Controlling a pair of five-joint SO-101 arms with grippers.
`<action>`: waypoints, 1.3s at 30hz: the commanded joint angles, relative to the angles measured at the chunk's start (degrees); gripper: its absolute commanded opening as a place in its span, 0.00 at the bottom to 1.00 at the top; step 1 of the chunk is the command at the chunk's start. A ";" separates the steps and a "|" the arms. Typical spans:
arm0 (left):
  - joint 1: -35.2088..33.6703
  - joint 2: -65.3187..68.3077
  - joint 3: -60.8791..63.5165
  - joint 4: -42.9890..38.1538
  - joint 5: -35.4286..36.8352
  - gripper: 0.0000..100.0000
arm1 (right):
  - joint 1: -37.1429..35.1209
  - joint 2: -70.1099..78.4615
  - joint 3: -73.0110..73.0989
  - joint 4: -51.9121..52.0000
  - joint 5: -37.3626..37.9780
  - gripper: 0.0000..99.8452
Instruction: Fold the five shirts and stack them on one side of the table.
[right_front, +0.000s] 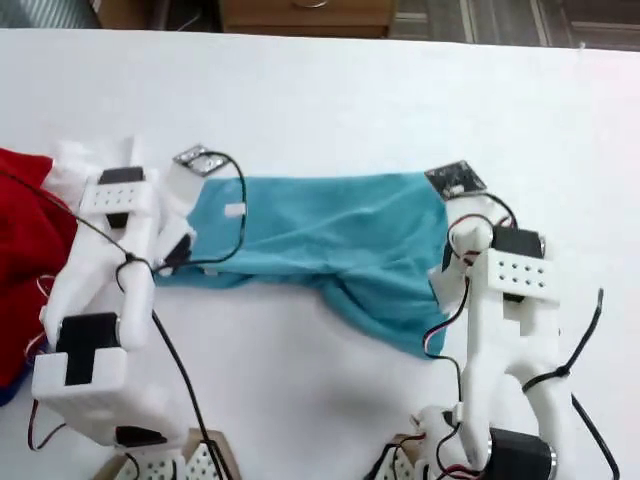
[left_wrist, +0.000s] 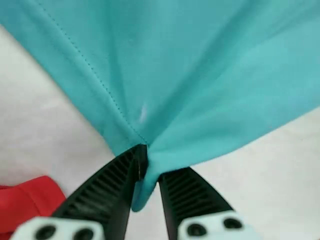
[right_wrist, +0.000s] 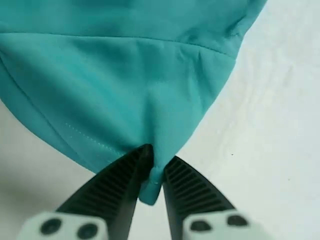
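Grip: my left gripper (left_wrist: 145, 167) is clamped on one end of the teal shirt (right_front: 330, 235), my right gripper (right_wrist: 155, 170) on its opposite end | teal shirt stretches between them over the white table (right_front: 330, 100) | red shirt (right_front: 25, 240) sits bunched just beyond the teal shirt's left-gripper end.

teal shirt (right_front: 340, 235) is smooth matt cloth; left tool (left_wrist: 151, 162) ribbed black plastic; table (right_front: 300, 90) matt white
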 joint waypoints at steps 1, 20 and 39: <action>-0.70 -3.34 1.80 -4.04 -0.35 0.03 | 0.75 -2.51 1.23 -2.33 0.35 0.02; -6.51 -3.60 -31.34 17.76 0.26 0.18 | 0.57 -2.33 -26.73 12.79 -1.23 0.17; 5.80 27.96 -47.96 -0.97 16.62 0.03 | -9.10 36.09 -42.55 -12.53 -10.02 0.02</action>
